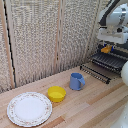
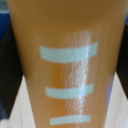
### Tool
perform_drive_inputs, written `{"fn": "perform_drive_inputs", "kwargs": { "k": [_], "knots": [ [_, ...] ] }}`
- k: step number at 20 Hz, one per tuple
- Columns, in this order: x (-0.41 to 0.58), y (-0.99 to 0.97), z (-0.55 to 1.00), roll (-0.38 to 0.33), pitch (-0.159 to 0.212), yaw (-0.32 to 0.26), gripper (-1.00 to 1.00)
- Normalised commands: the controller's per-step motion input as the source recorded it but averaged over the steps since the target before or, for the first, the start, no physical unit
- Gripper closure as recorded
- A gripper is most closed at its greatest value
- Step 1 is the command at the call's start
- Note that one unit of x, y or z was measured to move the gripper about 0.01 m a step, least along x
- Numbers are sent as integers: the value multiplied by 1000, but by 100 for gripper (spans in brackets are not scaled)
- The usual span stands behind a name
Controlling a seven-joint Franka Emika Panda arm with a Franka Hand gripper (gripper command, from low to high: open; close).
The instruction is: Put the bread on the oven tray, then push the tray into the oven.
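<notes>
The arm is reaching down from the exterior view's upper right, its claw gripping the bread just above the oven pan. The wrist view is showing orange-brown bread filling the picture.

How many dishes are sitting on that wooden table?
3: a patterned plate nearest the exterior view's left, a yellow bowl beside it, and a blue cup further right. The arm may hide others at the right edge.

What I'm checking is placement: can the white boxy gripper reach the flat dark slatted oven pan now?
Probably yes. The gripper, apparently holding the small orange-brown bread, hangs just above the pan, with nothing visible between them.
</notes>
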Motion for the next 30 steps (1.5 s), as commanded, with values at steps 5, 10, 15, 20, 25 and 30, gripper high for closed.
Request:
{"fn": "perform_drive_inputs", "kwargs": {
  "k": [5,10,15,20,25,30],
  "knots": [
    [479,-441,0,109,-49,-122,100],
    [202,-581,50,91,-59,-48,100],
    [-38,-679,220,122,-56,-16,100],
    [-66,-541,211,136,-20,-3,100],
    [0,-46,0,16,0,-2,-100],
    [-2,205,20,-93,-6,-25,-100]
  ]
}}
